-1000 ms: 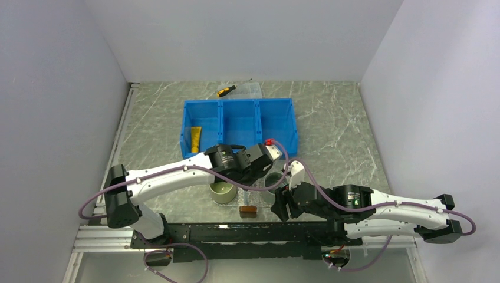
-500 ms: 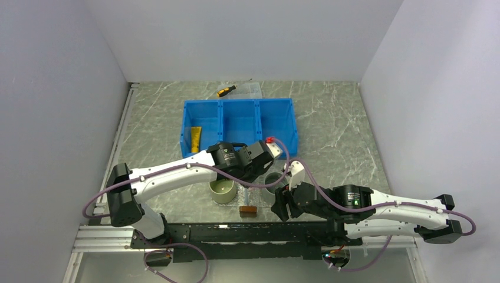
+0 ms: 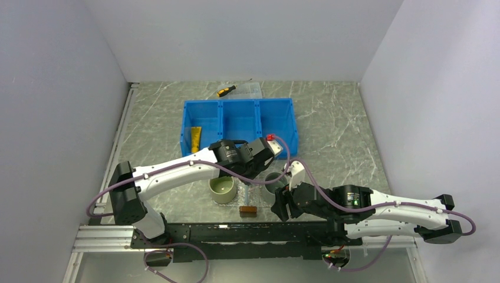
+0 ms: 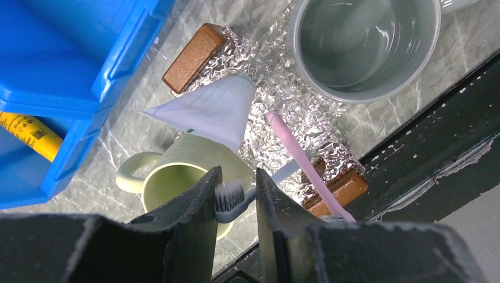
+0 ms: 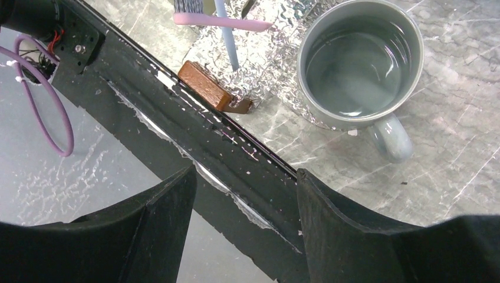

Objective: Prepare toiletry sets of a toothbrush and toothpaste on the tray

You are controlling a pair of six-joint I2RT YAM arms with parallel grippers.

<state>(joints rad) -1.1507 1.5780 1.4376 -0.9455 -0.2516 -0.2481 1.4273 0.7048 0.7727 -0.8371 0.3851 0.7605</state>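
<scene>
Our left gripper (image 4: 236, 191) closes on the toothbrush (image 4: 285, 172) above the tray (image 4: 268, 88) — picking step; next we should grip, then lift it out.

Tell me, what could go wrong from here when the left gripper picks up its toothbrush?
The left gripper closes on the grey toothbrush only at its bristle head, so it may pivot or slip. Its handle appears to cross the pink toothbrush leaning beside it; lifting could push that one over. The green mug sits right under the gripper and could be bumped.
</scene>
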